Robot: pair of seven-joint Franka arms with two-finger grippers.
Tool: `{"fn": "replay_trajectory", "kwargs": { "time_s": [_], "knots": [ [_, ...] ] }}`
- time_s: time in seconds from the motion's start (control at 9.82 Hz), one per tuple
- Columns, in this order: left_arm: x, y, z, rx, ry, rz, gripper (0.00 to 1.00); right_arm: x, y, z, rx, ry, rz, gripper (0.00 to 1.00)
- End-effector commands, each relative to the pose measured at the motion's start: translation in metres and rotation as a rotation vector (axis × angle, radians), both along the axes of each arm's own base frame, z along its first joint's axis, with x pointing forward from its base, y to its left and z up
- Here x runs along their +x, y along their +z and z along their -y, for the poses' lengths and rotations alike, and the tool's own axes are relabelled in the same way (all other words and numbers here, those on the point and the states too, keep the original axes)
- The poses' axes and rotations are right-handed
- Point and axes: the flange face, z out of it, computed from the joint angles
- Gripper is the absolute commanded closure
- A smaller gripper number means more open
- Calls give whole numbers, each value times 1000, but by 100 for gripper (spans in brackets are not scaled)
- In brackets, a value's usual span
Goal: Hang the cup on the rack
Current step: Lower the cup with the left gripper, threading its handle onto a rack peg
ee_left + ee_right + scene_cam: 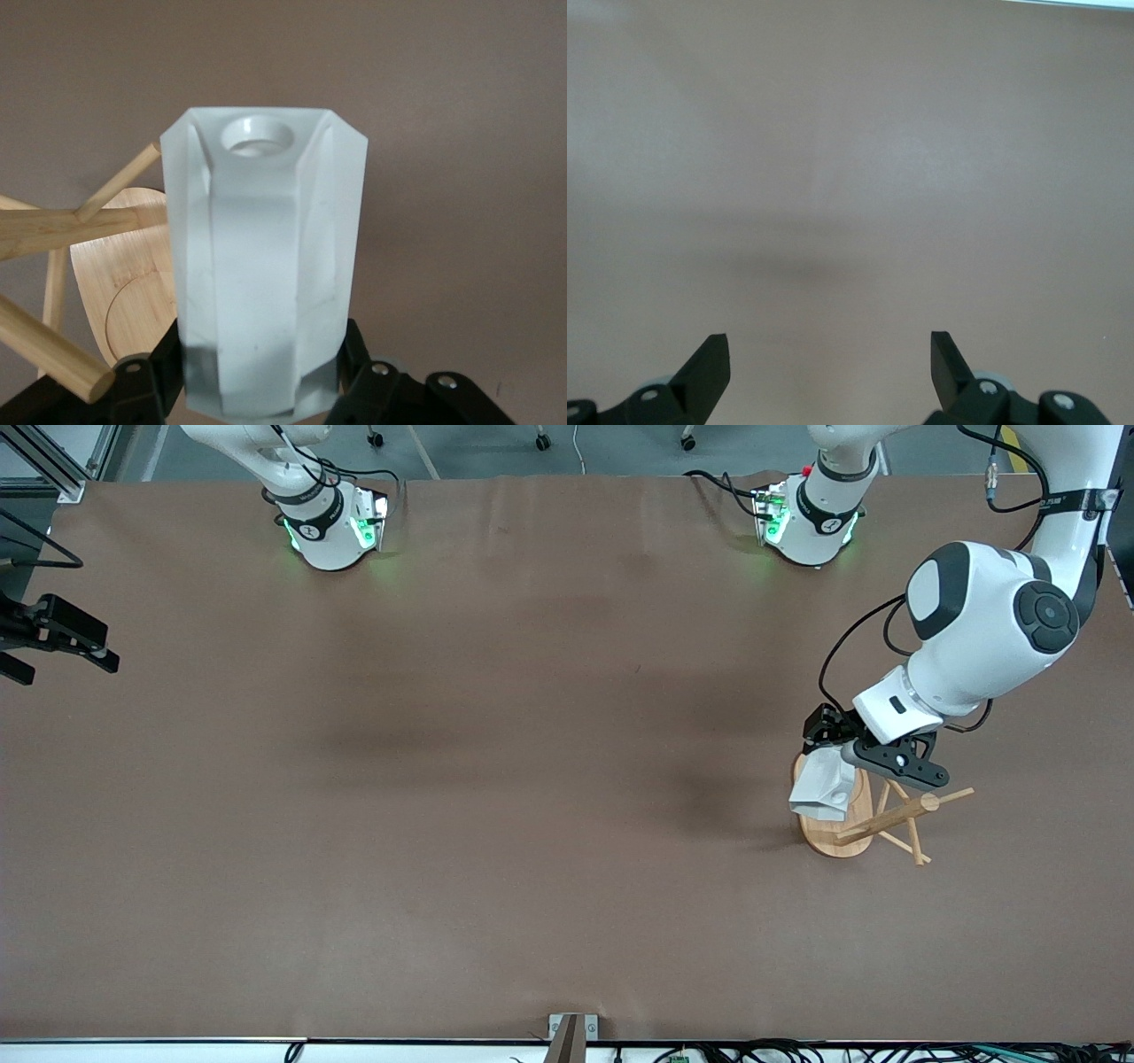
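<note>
My left gripper (828, 755) pinches the cup (824, 786) in its jaws over the rack (877, 815) at the left arm's end of the table (496, 779). I must line the handle's hole with a peg. The right gripper (829, 359) waits, jaws spread.

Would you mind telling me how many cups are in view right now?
1. The cup is held in the left gripper over the base of the rack, at the left arm's end of the table. None shows elsewhere.

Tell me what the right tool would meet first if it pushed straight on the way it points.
Only the bare brown table, most likely: the right tool is open and nothing else shows ahead.
</note>
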Motion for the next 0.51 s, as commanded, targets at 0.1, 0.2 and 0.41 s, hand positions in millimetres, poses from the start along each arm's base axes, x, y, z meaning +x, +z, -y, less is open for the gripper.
{"fn": "replay_trajectory", "kwargs": {
  "time_s": [0.1, 0.2, 0.41],
  "knots": [
    [-7, -6, -9, -3, 43, -46, 91, -24, -9, 3, -32, -79, -21, 0],
    [-10, -5, -9, 3, 34, -58, 91, -31, -10, 8, -51, -96, -20, 0],
    [-16, -1, -10, 19, -23, -81, 91, -30, -1, 12, -54, -103, -8, 0]
  ]
}}
